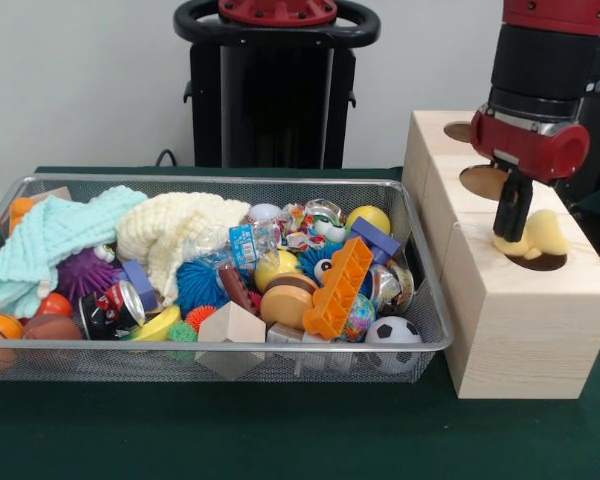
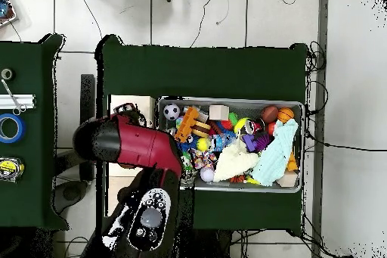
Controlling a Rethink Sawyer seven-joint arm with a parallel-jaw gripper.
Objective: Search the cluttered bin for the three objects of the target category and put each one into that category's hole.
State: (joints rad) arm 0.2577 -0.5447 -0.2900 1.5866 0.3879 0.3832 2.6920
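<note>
My gripper (image 1: pixel 513 232) is hanging over the pale pine cube (image 1: pixel 520 320), jaws clenched on a soft yellow toy (image 1: pixel 543 235) that is sitting at the rim of a round hole (image 1: pixel 538 260) in the cube's near end. The silver wire-mesh bin (image 1: pixel 420 262), crammed with balls, bricks and cloths, is resting just beside the cube on the green counter (image 1: pixel 280 440).

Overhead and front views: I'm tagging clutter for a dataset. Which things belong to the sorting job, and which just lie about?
Job: bin, gripper, pale yellow toy at a hole, wooden cube.
Lying about: blue tape roll, yellow tape measure.
</note>
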